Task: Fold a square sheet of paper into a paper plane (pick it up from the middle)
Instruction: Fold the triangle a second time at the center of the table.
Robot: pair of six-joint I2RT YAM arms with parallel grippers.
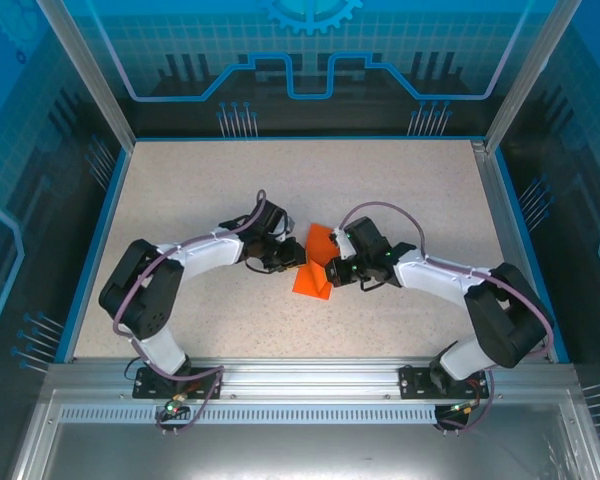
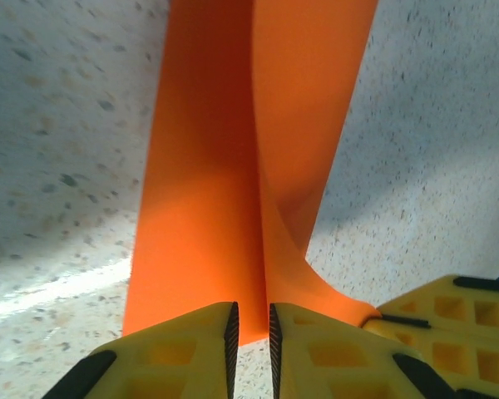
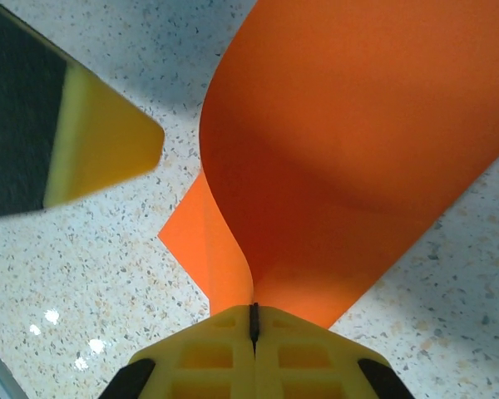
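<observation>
1. A thin, bright orange square sheet of paper [image 1: 313,272] sits near the middle of the speckled off-white table top [image 1: 200,190]. It is between the two grippers, bent and partly lifted rather than flat.
2. The black left gripper [image 1: 286,259] meets the sheet's left side. The black right gripper [image 1: 334,270] meets its right side, so the two face each other across the paper.
3. In the left wrist view, the left gripper's yellow fingers [image 2: 183,353] with black pads stand only a narrow slit apart. A raised fold of the sheet runs straight down into that slit. I cannot tell whether the pads already press on the paper.
4. In the right wrist view, the right gripper's jaws are closed tight on the sheet's edge. The paper rises from the seam and curves away in a broad arch, with a lower flap resting on the table to the left.
5. At the upper left of that view, one yellow, dark-padded finger of the left gripper hangs over the table, apart from the paper.
6. Both white-and-black arms bend inward from their bases at the near edge.
</observation>
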